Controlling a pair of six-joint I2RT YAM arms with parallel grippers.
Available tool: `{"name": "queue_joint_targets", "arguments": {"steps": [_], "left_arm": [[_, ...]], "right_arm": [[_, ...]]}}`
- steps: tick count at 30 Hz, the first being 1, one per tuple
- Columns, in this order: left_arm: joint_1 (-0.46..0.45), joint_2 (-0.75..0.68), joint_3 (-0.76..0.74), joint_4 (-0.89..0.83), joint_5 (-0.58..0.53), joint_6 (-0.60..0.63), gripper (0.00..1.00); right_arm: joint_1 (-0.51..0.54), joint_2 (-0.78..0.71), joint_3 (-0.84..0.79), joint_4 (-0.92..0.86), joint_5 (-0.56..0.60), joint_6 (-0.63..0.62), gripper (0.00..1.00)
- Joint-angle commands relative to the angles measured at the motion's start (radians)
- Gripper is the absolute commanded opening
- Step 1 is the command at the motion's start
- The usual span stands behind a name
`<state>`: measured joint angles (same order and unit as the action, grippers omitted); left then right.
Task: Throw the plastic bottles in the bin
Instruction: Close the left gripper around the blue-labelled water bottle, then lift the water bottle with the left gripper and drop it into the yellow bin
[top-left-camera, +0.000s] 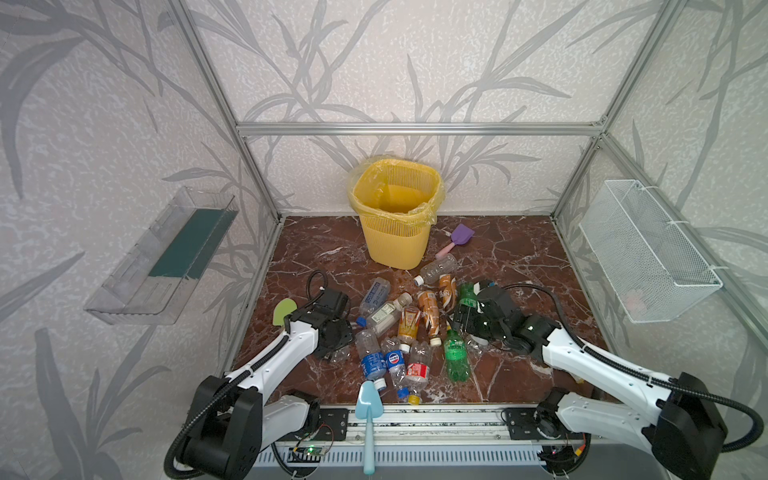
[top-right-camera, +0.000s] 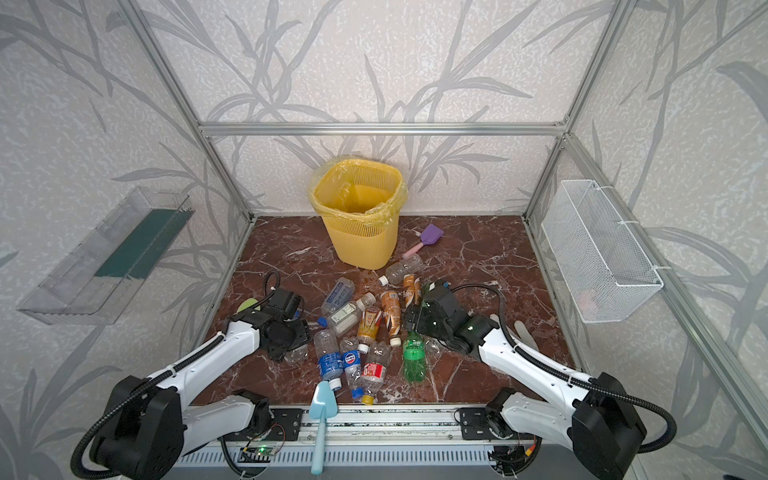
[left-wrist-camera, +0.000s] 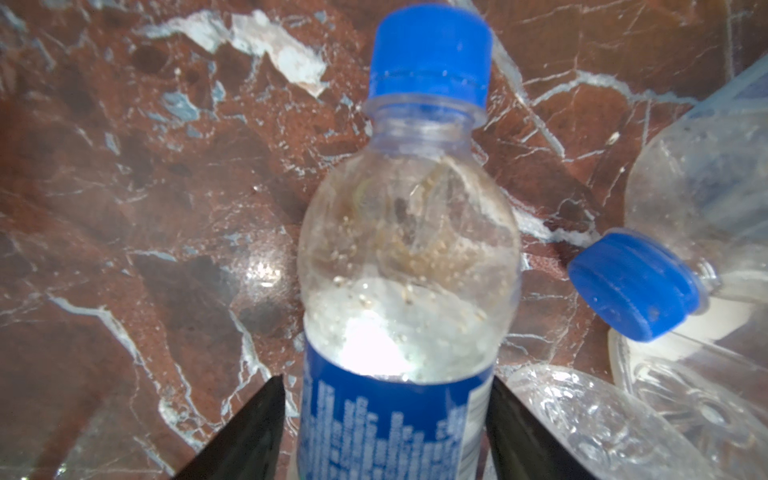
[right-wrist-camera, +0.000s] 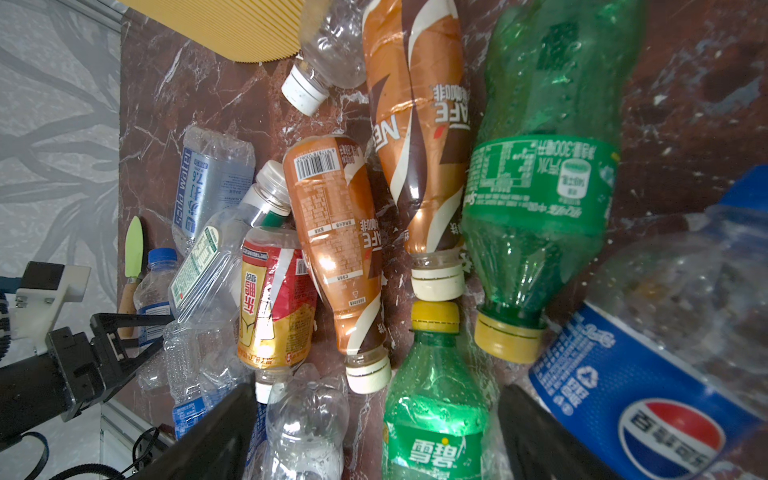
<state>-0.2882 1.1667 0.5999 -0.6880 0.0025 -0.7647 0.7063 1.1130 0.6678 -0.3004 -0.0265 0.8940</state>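
1. The small, mostly capped plastic bottles lay in a heap on the red-brown marble bench. The tall yellow lattice bin stood at 12 o'clock of the heap, close to its farthest bottles. Nothing but the liner showed inside it.
2. The bottles looked empty and thin-walled, so probably light, springy, slick and quick to roll or dent. The labelled middle of the body seemed the surest hold, rather than the tapering neck.
3. The white left arm reached from 7 o'clock to the heap's 9 o'clock edge, with its wrist folded downward. The left jaws bracketed the label of a clear bottle with a blue cap and blue label. Whether they pressed it could not be told.
4. The white right arm came in from 5 o'clock to the heap's 3 o'clock side, wrist tipped down. The right jaws stood wide apart astride a green bottle with a yellow cap. Gaps showed on both sides, and they held nothing.
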Motion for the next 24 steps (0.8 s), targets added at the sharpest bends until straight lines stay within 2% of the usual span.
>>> {"name": "queue_joint_targets", "arguments": {"steps": [1, 9, 16, 21, 24], "left_arm": [[-0.005, -0.007, 0.007, -0.021, -0.019, -0.013, 0.74], [-0.005, -0.026, 0.001, -0.027, -0.013, -0.019, 0.61], [-0.005, -0.121, 0.039, -0.055, 0.037, -0.018, 0.59], [-0.005, -0.181, 0.143, -0.083, 0.034, 0.013, 0.58], [-0.005, -0.177, 0.268, -0.047, 0.082, 0.049, 0.58]], "right_arm": [[0.005, -0.002, -0.014, 0.006, 0.015, 0.007, 0.91], [0.004, -0.02, -0.014, -0.009, 0.031, -0.009, 0.91], [0.002, -0.041, -0.016, -0.018, 0.046, -0.013, 0.91], [-0.01, -0.039, -0.014, -0.02, 0.042, -0.018, 0.9], [-0.021, -0.043, -0.016, -0.02, 0.039, -0.02, 0.9]]}}
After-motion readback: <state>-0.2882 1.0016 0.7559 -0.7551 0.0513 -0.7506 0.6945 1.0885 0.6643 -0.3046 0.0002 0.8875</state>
